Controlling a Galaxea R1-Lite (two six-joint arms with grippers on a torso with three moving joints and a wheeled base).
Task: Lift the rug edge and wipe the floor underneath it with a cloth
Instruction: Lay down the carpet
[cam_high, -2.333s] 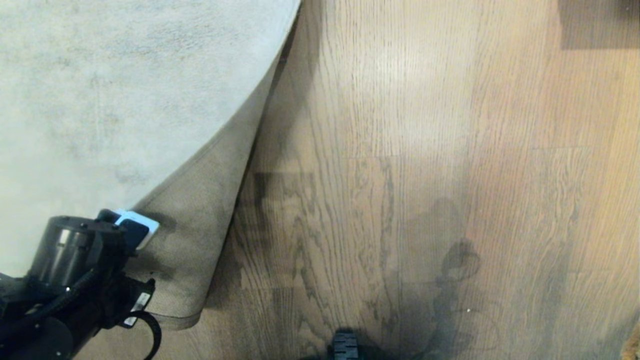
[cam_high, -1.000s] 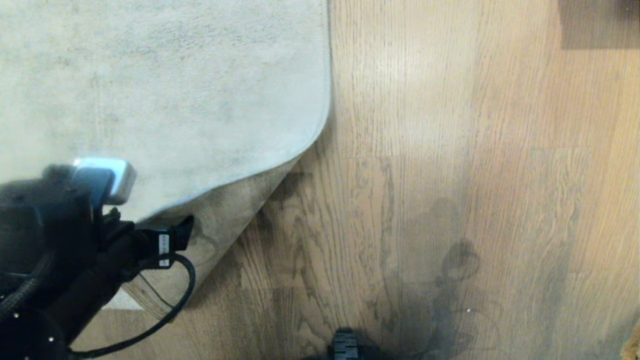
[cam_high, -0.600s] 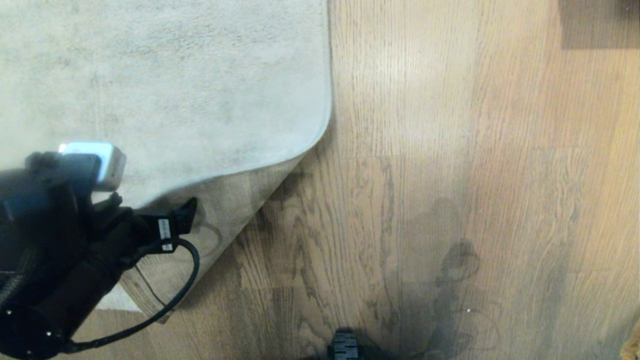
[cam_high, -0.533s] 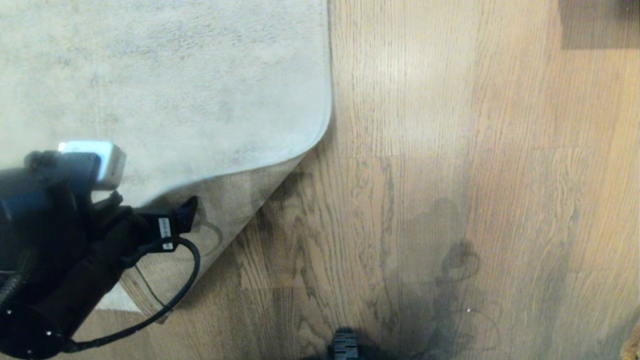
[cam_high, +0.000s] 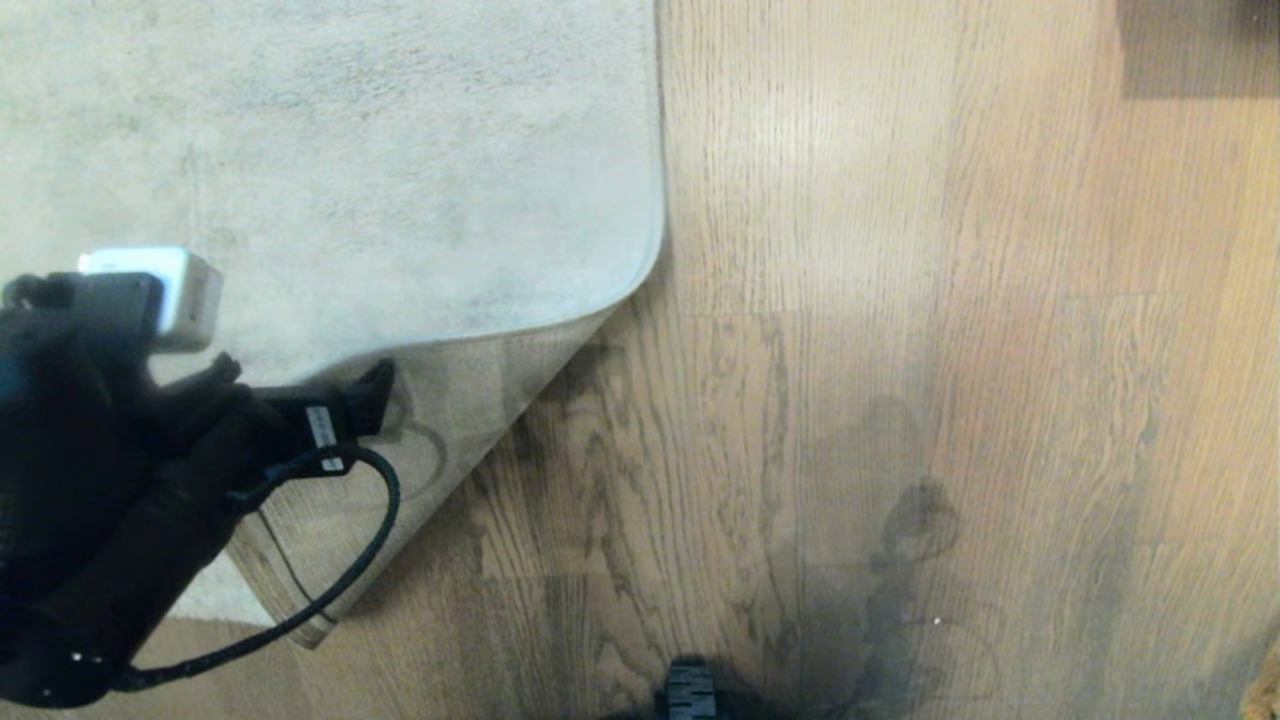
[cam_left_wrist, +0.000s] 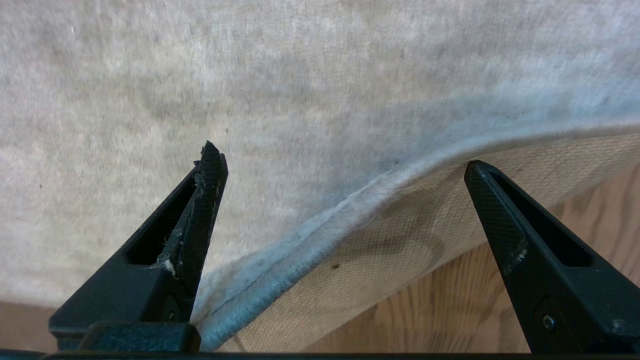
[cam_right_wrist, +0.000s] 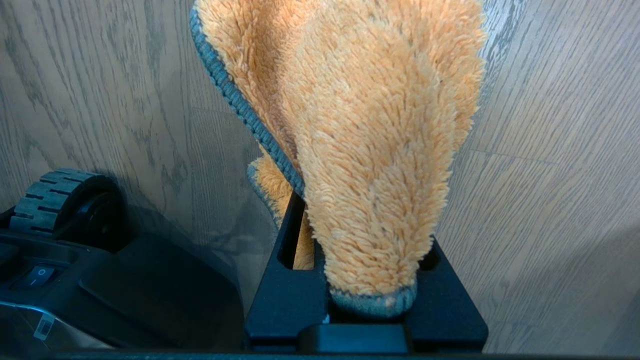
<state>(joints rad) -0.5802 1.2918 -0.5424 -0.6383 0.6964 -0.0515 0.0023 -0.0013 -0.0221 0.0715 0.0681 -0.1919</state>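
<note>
- We are standing at the lifting step: our left tool (cam_left_wrist: 345, 165) is spread wide, one finger over the pale pile and the other over the tan backing, gripping nothing.
- The rug edge (cam_high: 470, 335) is lying with its corner curled up, backing showing, just beside the left tool in the head view.
- Our right tool (cam_right_wrist: 365, 280) is clamping the cloth (cam_right_wrist: 370, 125), which is hanging over the floor (cam_high: 900, 300), beside the robot's base (cam_right_wrist: 100, 280).
- Next, we judge, the left tool needs to close on the curled border and raise it.
- Bare floor is running wide to the right of the rug, giving the cloth arm open room to sweep in.
</note>
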